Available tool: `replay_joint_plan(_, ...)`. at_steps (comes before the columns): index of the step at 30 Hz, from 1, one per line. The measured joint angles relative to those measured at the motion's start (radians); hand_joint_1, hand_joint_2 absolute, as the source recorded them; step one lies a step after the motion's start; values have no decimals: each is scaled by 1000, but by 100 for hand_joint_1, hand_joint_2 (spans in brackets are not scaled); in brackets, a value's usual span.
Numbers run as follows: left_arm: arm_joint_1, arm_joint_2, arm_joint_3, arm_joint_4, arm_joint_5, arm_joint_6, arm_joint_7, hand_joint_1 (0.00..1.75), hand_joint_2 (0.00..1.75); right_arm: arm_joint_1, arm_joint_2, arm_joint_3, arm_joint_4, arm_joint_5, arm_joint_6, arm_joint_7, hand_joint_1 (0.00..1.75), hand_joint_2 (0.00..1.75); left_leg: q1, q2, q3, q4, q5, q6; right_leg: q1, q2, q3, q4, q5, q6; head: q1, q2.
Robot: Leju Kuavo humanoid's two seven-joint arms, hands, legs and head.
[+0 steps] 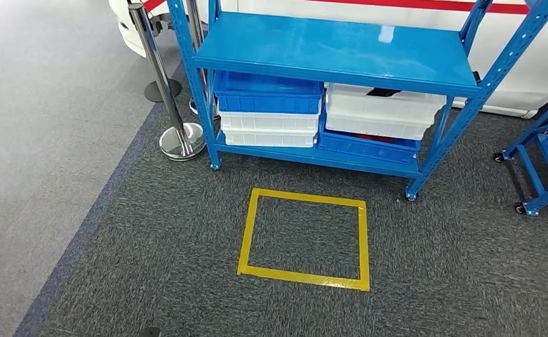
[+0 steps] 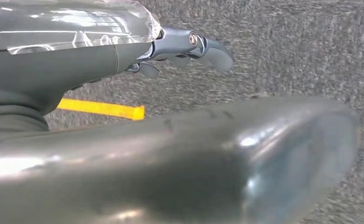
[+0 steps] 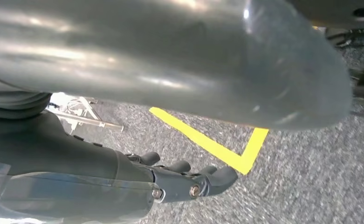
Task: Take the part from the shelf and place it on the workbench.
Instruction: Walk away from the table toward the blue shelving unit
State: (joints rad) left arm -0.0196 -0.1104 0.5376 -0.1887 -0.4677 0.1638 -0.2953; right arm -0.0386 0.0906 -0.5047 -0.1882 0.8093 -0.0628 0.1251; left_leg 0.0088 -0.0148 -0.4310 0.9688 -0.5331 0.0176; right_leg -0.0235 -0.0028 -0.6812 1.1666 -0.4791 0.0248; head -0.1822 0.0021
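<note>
**Facing the shelf, both hands hanging with nothing in them**

Head view. Standing back from the blue shelf (image 1: pixel 327 53), which fills the frame from 11 to 1 o'clock. Yellow tape square (image 1: pixel 304 239) on the grey carpet at centre, between robot and shelf. Top board bare apart from a small pale glint at 1 o'clock. Lower level holds stacked bins: a blue bin (image 1: pixel 267 93) over two white bins (image 1: pixel 269 129) on the left; white bins (image 1: pixel 382 109) over a blue bin (image 1: pixel 365 146) on the right. Something dark (image 1: pixel 381 92) lies in the topmost white bin on the right, possibly the part; too small to tell. Contents of the other bins hidden by the stacking. Chrome post (image 1: pixel 164 81) at 10 o'clock; blue cart (image 1: pixel 541 165) at 3 o'clock. No workbench to be seen.

Left wrist view. Left hand (image 2: pixel 189 49) hangs over carpet, fingers loosely curled, holding nothing; tape strip beyond it.

Right wrist view. Right hand (image 3: pixel 189 179) likewise slack above the carpet, fingers gently bent and apart, nothing held; tape corner close by.

Judgement. Scene fits either the walk up to the shelf for a pick, or a stand at the shelf with the part set down elsewhere. If a pick is due, it calls for closing in to the tape square and reaching low into the bins.
</note>
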Motion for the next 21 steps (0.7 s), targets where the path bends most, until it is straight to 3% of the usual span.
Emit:
replay_joint_plan(2, -2, -1, 0, 1, 0, -2, 2, 0, 0, 5, -1, -4, 1, -3, 1, -1, 0, 0, 0, -4, 18, 2, -24, -13, 1, 1, 22, -96, 60, -7, 0, 0)
replay_joint_plan(3, -4, -1, 0, 1, -1, -2, 3, 0, 0, 5, -1, -6, 2, -4, 1, -1, 0, 0, -1, -5, 27, 3, -32, -21, 2, 2, 26, -116, 70, -14, 0, 0)
replay_joint_plan(5, -7, -1, 0, 1, -1, -3, 5, 0, 0, 3, -1, -6, 2, -5, 1, -1, 0, 0, -3, -5, 38, 3, -38, -31, 5, 4, 31, -119, 58, -27, -1, 0)
replay_joint_plan(9, -8, -1, 0, 1, -2, -4, 5, 0, 0, 3, -1, -7, 2, -5, 1, -1, 0, 0, -3, -6, 41, 8, -32, -35, 5, 3, 37, -120, 53, -32, -1, 0)
replay_joint_plan(10, -8, 0, -1, 1, -3, -5, 5, 0, 0, 3, 0, -8, 2, -6, 1, -1, 0, 0, -2, -4, 21, 48, -19, -37, 4, 2, 49, -123, 46, -37, -1, 0)
replay_joint_plan(11, -8, 0, -1, 1, -7, -7, 6, 0, 0, 4, 0, -12, 2, -8, 1, -1, 0, 0, -1, -1, -42, 134, -39, -43, 4, 2, 75, -126, 26, -44, -1, 0)
replay_joint_plan(13, -6, -1, -1, 1, -15, -10, 9, 0, 0, 5, 0, -20, 2, -10, 1, 0, 0, 0, 1, 6, -182, 291, -101, -49, 5, 2, 141, -133, -22, -57, -2, 0)
replay_joint_plan(14, -3, -1, -2, 1, -17, -10, 11, 0, 0, 6, 0, -23, 2, -10, 0, 0, 0, 0, 1, 7, -235, 313, -139, -48, 8, 3, 171, -134, -46, -59, -2, 0)
replay_joint_plan(15, -2, -1, -2, 1, -17, -10, 11, 0, 0, 6, 0, -23, 2, -11, 1, 0, 0, 0, -1, 7, -244, 274, -128, -41, 11, 3, 192, -134, -62, -58, -2, 0)
replay_joint_plan(16, 1, 0, -2, 1, -17, -11, 11, 0, 0, 8, 0, -24, 2, -11, 1, 0, 0, 0, -6, 9, -248, 218, -74, -28, 13, 2, 211, -135, -78, -58, -2, 0)
replay_joint_plan(18, 8, 1, -2, 2, -17, -11, 12, 0, 0, 10, 3, -26, 4, -13, 1, 0, 0, 0, -19, 11, -247, 125, 69, -6, 17, 4, 244, -138, -110, -53, -1, 0)
replay_joint_plan(19, 11, 2, -2, 2, -17, -11, 13, 0, 0, 9, 5, -27, 5, -14, 1, 0, 0, 0, -25, 12, -242, 100, 118, 1, 17, 6, 259, -143, -122, -48, -1, 0)
replay_joint_plan(20, 10, 3, -2, 2, -17, -11, 13, 0, 0, 7, 6, -27, 6, -15, 1, 1, 0, 0, -28, 12, -232, 91, 132, 4, 18, 7, 273, -143, -124, -40, -1, 0)
replay_joint_plan(21, 7, 3, -2, 2, -17, -12, 13, 0, 0, 3, 6, -28, 6, -15, 1, 1, 0, 0, -28, 11, -217, 83, 123, 7, 18, 7, 277, -133, -115, -32, -1, 0)
